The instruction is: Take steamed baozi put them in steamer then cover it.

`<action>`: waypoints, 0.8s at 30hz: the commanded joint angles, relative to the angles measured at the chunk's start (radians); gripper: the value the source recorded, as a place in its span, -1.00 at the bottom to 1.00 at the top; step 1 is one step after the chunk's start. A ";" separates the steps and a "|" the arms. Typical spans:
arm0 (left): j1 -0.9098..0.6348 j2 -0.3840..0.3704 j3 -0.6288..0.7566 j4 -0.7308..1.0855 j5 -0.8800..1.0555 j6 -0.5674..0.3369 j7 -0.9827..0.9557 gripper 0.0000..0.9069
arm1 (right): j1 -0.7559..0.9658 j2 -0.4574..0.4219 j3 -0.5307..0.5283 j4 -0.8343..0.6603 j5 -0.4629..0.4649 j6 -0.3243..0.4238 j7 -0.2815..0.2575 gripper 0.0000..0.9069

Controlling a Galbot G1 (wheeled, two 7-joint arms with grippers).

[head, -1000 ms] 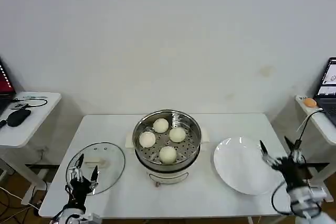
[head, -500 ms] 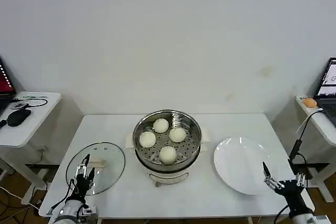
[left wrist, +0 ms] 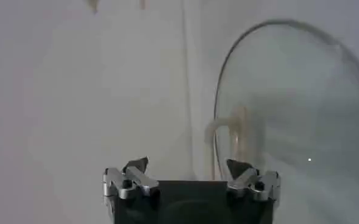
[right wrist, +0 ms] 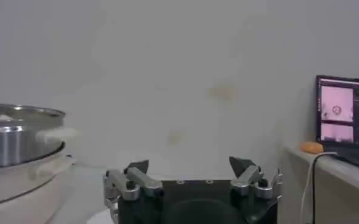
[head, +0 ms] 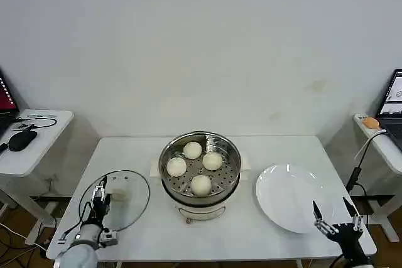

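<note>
Baozi (head: 200, 184) are sitting in the steamer (head: 200, 166); your left hand (head: 99, 196), fingers apart, is hovering over the cover (head: 115, 199), risking an off-centre, slipping grasp.

Each hand (right wrist: 190, 173) has a black body, 2 silver-jointed dark-tipped fingers (right wrist: 132, 176) and black cables.

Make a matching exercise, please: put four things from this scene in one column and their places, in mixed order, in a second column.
Things:
1. baozi
2. cover
3. plate
4. steamer

Places:
a. table centre
b. flat on the table, left of the steamer
c. inside the steamer
d. right of the steamer

Pairs: 1-c, 2-b, 3-d, 4-a
</note>
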 commanded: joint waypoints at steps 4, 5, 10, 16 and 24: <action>-0.126 0.007 0.016 0.120 0.018 -0.002 -0.001 -0.93 | -0.016 0.014 0.002 0.003 -0.013 0.011 -0.001 1.00; -0.125 0.004 0.016 0.121 0.017 -0.003 -0.002 -1.00 | -0.017 0.014 0.003 0.002 -0.013 0.011 0.000 1.00; -0.117 -0.004 0.017 0.124 0.017 -0.013 -0.010 -1.00 | -0.014 0.016 0.003 0.003 -0.013 0.011 0.002 1.00; -0.108 -0.012 0.008 0.101 0.027 -0.031 -0.021 -1.00 | -0.011 0.015 0.005 0.000 -0.013 0.016 0.006 1.00; -0.064 -0.032 -0.007 0.031 0.034 -0.033 -0.050 -1.00 | -0.007 0.014 -0.004 0.000 -0.015 0.020 0.005 1.00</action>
